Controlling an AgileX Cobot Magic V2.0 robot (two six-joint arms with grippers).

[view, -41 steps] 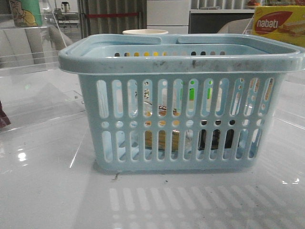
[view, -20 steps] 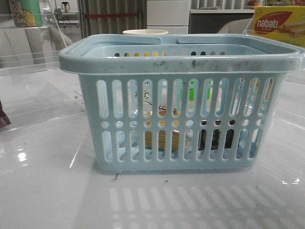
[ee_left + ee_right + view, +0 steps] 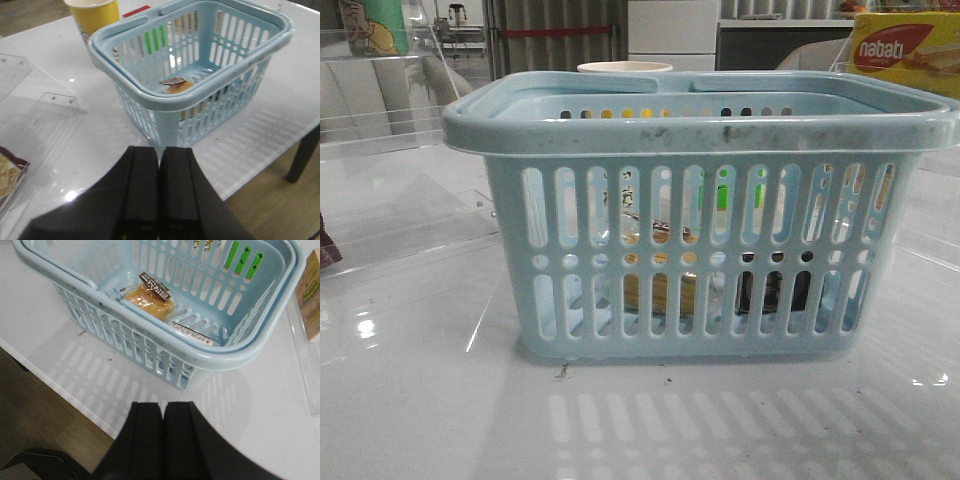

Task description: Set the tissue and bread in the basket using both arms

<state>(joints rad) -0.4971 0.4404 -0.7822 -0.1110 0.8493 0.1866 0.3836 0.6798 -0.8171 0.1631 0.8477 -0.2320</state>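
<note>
Both sets of fingers are pressed together with nothing between them: the left gripper (image 3: pixel 159 200) hangs off the table's left front corner and the right gripper (image 3: pixel 163 440) hangs just past the front edge, each well apart from the basket (image 3: pixel 700 120). Against the two earlier front pictures nothing has shifted; the basket and what shows through its slots sit exactly as they did. With both arms clear and empty, the task looks finished rather than under way. One basket stands near the middle of the table. Inside it lies one bread (image 3: pixel 148 296) packet, flat on the floor with its dark label band uppermost. One tissue (image 3: pixel 775 292) pack shows through the front slots as a dark block on the basket floor, just beside the bread, toward the right edge. One yellow cup (image 3: pixel 93 15) stands behind the basket, and one nabati box (image 3: pixel 905 50) sits at the far right corner.
</note>
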